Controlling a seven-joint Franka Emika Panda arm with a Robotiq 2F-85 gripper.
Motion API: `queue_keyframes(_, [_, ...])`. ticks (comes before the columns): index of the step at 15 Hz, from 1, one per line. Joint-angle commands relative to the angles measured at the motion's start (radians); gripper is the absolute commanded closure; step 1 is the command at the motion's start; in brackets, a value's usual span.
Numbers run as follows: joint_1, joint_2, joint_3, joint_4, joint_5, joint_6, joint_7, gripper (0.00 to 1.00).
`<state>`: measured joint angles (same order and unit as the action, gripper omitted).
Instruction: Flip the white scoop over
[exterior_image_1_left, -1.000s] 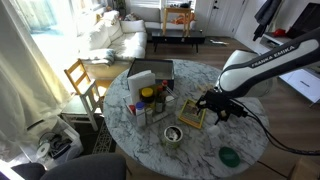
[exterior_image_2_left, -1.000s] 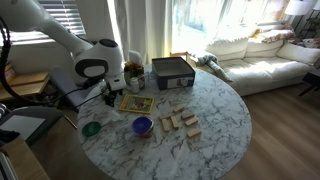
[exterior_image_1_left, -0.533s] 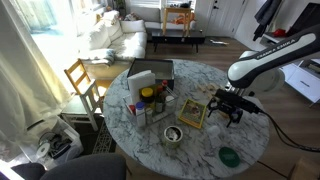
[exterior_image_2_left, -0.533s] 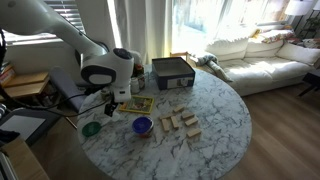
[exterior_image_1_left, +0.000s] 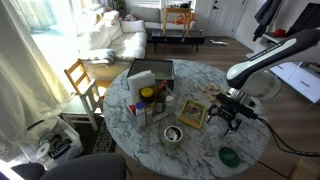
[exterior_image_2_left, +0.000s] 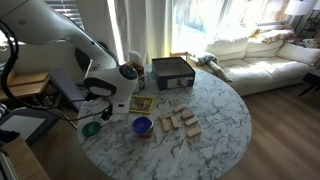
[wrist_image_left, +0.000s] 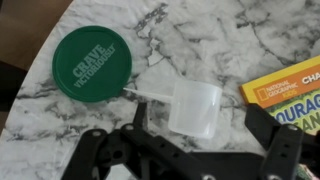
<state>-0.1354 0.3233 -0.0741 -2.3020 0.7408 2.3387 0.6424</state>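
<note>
Your pincer (wrist_image_left: 200, 122), jaws spread and empty, hangs over the white scoop (wrist_image_left: 192, 106). The scoop lies on the marble tabletop (wrist_image_left: 250, 35) between the fingers (wrist_image_left: 137, 116), its handle pointing at the green lid (wrist_image_left: 93, 64). Judged progress: you are lined up for a grasp; gripping, turning and releasing all remain, so the flip is not begun. Count, wrist view: one scoop, one green lid just beside it, one yellow National Geographic book (wrist_image_left: 286, 92); in an exterior view, one blue bowl (exterior_image_2_left: 142, 126)
</note>
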Motion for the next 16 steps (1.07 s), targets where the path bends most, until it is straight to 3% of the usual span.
queue_keyframes(1, [-0.002,0.041,-0.011,0.006,0.092,0.020,-0.054,0.00])
queue_keyframes(3, [0.001,0.053,-0.015,0.006,0.117,0.029,-0.064,0.09])
queue_keyframes(5, [0.005,0.065,-0.019,0.009,0.130,0.029,-0.068,0.32])
queue_keyframes(10, [0.016,0.050,-0.030,0.001,0.114,0.027,-0.053,0.71])
queue_keyframes(13, [0.057,0.004,-0.045,-0.030,0.067,0.082,0.012,0.74])
queue_keyframes(16, [0.131,-0.033,-0.065,-0.070,-0.050,0.246,0.117,0.74])
